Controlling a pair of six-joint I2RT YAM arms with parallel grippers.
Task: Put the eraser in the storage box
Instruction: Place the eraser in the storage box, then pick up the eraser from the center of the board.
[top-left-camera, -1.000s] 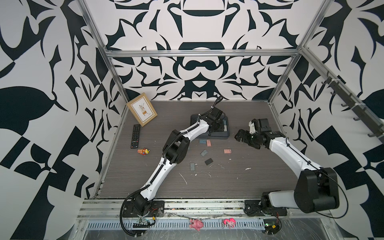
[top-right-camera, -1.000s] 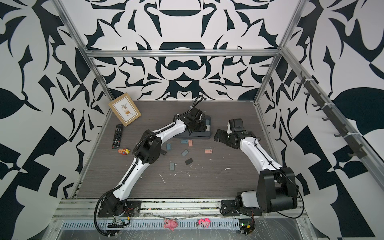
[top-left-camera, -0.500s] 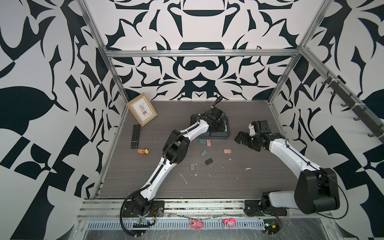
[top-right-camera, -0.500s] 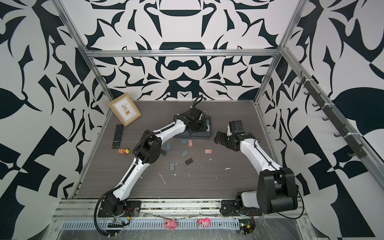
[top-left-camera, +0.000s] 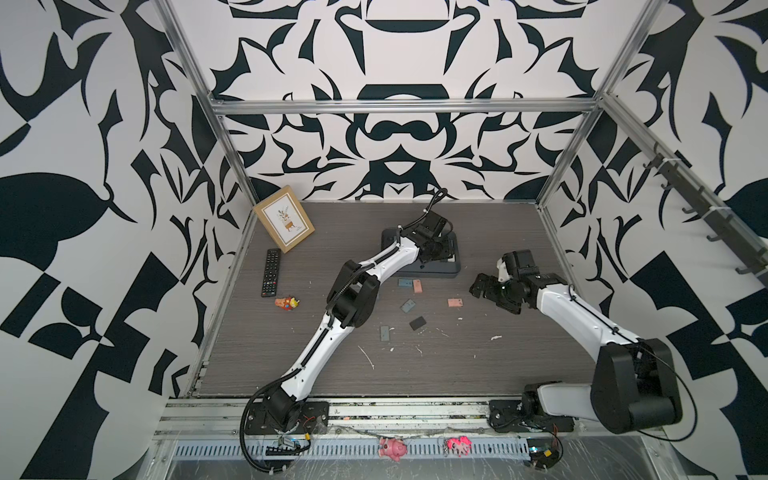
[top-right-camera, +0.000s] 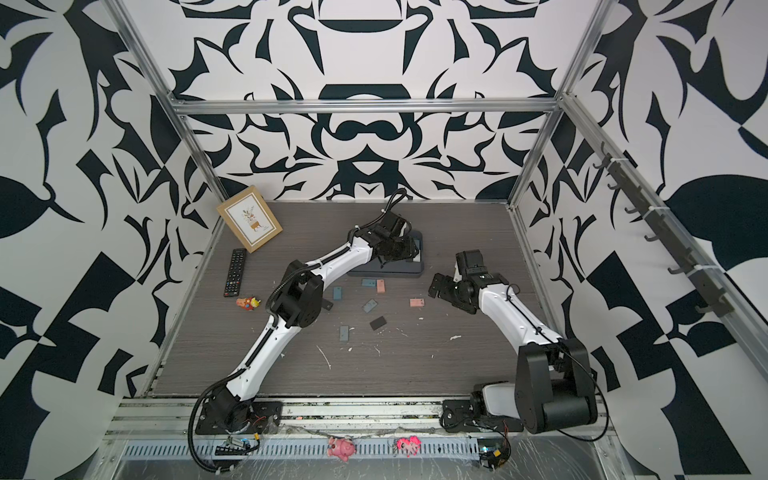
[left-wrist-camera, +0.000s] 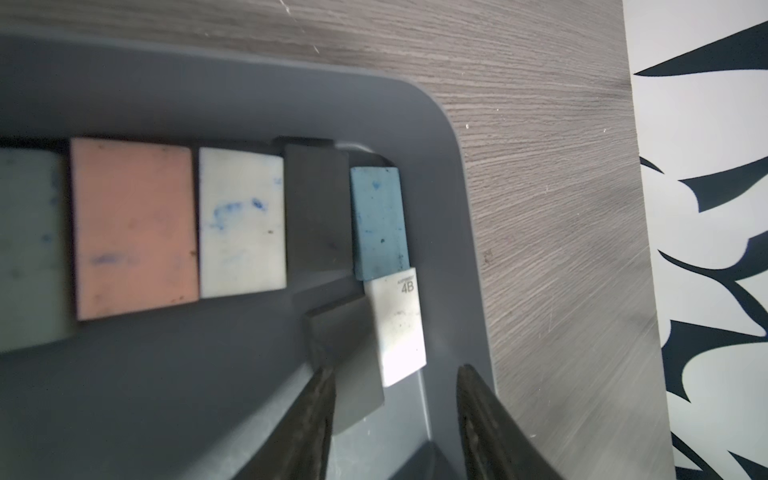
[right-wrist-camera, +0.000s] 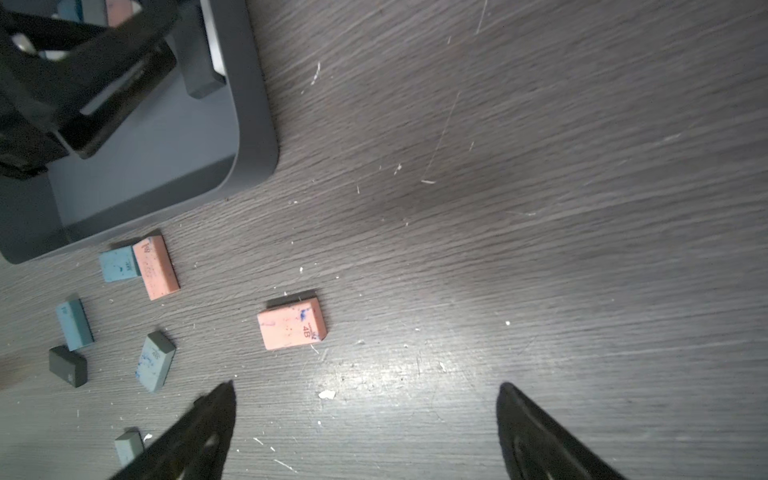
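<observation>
Our left gripper hangs inside the storage box at its corner, jaws apart and clamped on nothing. The grey eraser lies in the box, tilted against a white eraser and seemingly touching one fingertip. If we lift while the rubber clings to that fingertip, we may drag the eraser back out or flip it over the low rim. The other fingertip sits near the wall and could nudge the box. Our right gripper hovers spread wide over the counter. The pink eraser lies off-centre before it, so a straight descent could shove it aside.

Compared with a second ago, the right gripper has dropped slightly toward the pink eraser. The left arm is barely displaced, its jaws a little wider.
</observation>
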